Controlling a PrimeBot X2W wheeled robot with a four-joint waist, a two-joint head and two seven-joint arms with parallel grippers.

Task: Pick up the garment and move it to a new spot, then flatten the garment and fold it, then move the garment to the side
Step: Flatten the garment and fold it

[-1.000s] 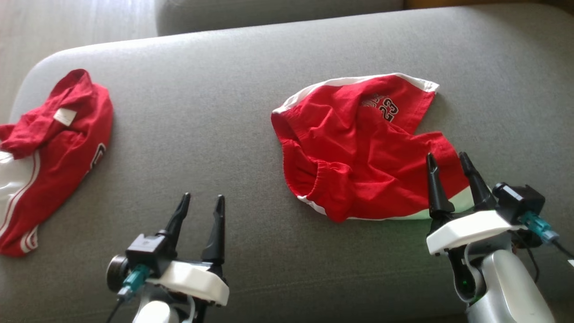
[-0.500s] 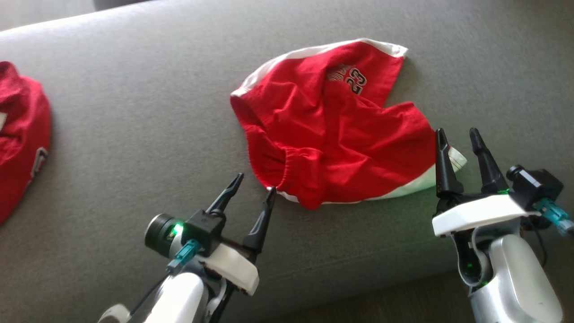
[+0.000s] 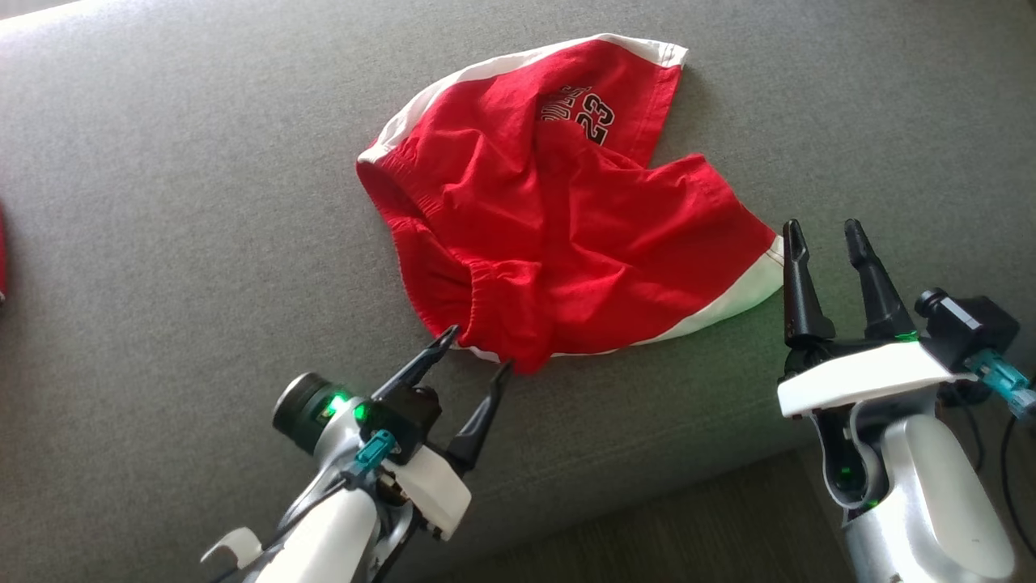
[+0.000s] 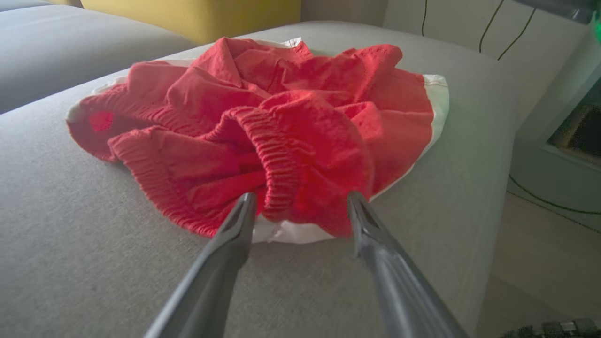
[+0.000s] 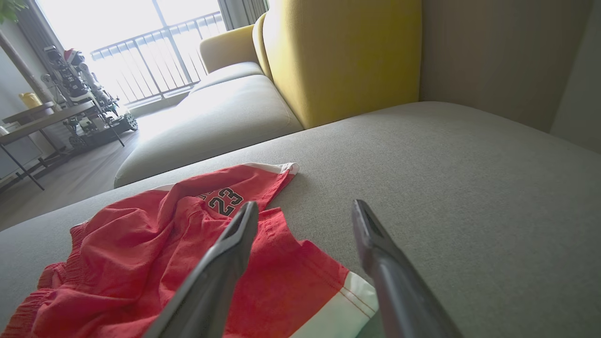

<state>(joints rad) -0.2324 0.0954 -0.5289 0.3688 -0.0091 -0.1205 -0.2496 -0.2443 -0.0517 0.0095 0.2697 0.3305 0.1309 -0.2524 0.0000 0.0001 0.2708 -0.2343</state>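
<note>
The garment [image 3: 558,219] is a pair of red shorts with white side trim and a "23" print, lying crumpled on the grey sofa cushion [image 3: 202,202]. My left gripper [image 3: 477,350] is open at the garment's near bunched corner, its fingers straddling the elastic waistband [image 4: 277,164]. Just off the garment's right white-trimmed hem stands my right gripper [image 3: 821,233], open and holding nothing. In the right wrist view, the garment [image 5: 155,253] lies left of and below my right gripper [image 5: 303,209].
A sliver of another red cloth [image 3: 2,267] shows at the far left edge. The cushion's front edge drops to a wood floor [image 3: 712,534] at the lower right. A yellow sofa back [image 5: 338,56] and a second grey cushion [image 5: 216,112] lie beyond.
The head camera has swung, sliding the scene left and up. My left gripper has advanced to the garment's near corner, fingers now around the waistband. The right gripper stays open beside the hem.
</note>
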